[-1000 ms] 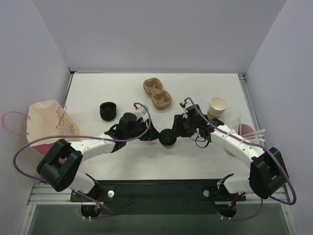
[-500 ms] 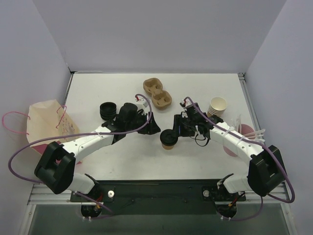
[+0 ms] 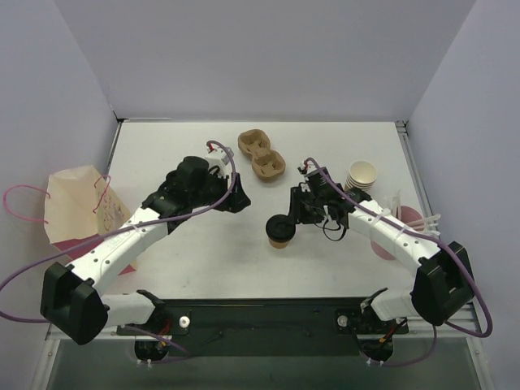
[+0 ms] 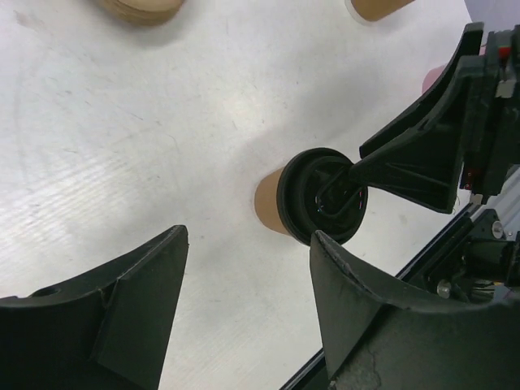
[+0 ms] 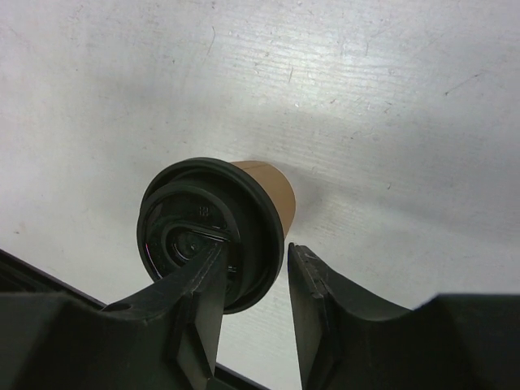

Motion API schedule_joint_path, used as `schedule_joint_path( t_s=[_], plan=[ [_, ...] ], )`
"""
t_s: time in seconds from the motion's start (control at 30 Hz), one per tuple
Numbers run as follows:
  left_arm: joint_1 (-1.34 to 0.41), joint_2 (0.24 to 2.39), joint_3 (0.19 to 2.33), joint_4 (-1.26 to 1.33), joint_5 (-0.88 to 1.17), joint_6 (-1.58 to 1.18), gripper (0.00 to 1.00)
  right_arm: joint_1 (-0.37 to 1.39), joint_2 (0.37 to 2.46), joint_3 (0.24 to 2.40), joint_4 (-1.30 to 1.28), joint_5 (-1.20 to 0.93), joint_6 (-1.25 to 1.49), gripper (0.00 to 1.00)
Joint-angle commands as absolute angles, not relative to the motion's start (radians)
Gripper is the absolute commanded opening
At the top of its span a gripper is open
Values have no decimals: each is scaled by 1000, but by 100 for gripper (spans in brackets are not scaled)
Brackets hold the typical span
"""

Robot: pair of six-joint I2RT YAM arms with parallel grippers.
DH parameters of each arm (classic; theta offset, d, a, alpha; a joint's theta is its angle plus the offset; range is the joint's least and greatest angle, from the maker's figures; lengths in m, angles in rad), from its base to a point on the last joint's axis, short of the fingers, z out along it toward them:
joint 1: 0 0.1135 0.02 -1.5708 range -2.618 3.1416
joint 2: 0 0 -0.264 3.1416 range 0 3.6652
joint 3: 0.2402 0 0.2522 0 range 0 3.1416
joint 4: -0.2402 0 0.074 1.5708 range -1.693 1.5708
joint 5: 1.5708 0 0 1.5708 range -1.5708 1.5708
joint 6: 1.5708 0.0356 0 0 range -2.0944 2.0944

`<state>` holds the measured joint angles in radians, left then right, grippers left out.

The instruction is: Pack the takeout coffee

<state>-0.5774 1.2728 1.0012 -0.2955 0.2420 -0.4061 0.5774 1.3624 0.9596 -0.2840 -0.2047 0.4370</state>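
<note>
Left fingers (image 4: 130,292) have drawn back from the takeout coffee (image 5: 195,215), wide and empty. Nearest, the cup stands on the table (image 3: 162,154), the right fingers (image 5: 325,309) narrow astride its lid rim; whether they pinch I cannot tell. Lifting by that rim could pop the lid or tip the cup. Farther off, the cup carrier (image 3: 262,154) waits; a skewed hold might miss its well.

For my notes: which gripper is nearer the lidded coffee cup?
Right. The right gripper straddles the lid rim of the coffee cup; the left gripper hangs open, apart, farther left.
</note>
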Motion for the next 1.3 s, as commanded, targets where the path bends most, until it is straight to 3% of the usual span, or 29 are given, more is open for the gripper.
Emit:
schedule_joint_path(
  t_s=[0.0,0.23,0.37,0.5,0.67,0.97,1.27],
  plan=[
    [-554,1198,1077,-414,181,-296,72,603,1362,1009,-348,-141,422,36],
    [-551,1132,1033,-437,101,-233,73,646,1397,1038,-377,-98,413,31],
    [-552,1115,1012,-436,98,-236,73,653,1417,1061,-396,-71,413,19],
    [-554,1100,1014,-442,83,-229,73,657,1408,1083,-419,-5,407,0],
    [-555,1056,1000,-439,55,-210,73,586,1431,1175,-431,86,359,0],
    [-569,1008,983,-443,-32,-196,74,373,1709,1465,-475,123,264,0],
    [-572,991,982,-442,-61,-195,74,264,1833,1555,-495,166,265,0]
  ],
)
